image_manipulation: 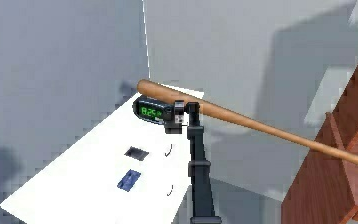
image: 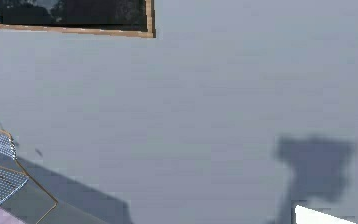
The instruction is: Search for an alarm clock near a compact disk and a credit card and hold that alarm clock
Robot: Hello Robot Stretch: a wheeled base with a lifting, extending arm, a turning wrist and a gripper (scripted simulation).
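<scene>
In the forward view I see a grey wall (image: 187,100) and a dark picture in a wooden frame (image: 77,15) at top left.

In the arm side view, my gripper (image_manipulation: 165,114) is at the black alarm clock with green digits (image_manipulation: 147,110), at the far end of the white table (image_manipulation: 77,185). I cannot tell how the fingers stand or whether they hold anything. A long wooden baseball bat (image_manipulation: 257,125) crosses there. A small dark square (image_manipulation: 137,152) and a blue card (image_manipulation: 128,180) lie nearer on the table.

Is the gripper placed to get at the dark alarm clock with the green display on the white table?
Likely yes: the gripper sits right at the alarm clock, nothing showing between them; the wooden baseball bat crossing close by might snag.
</scene>
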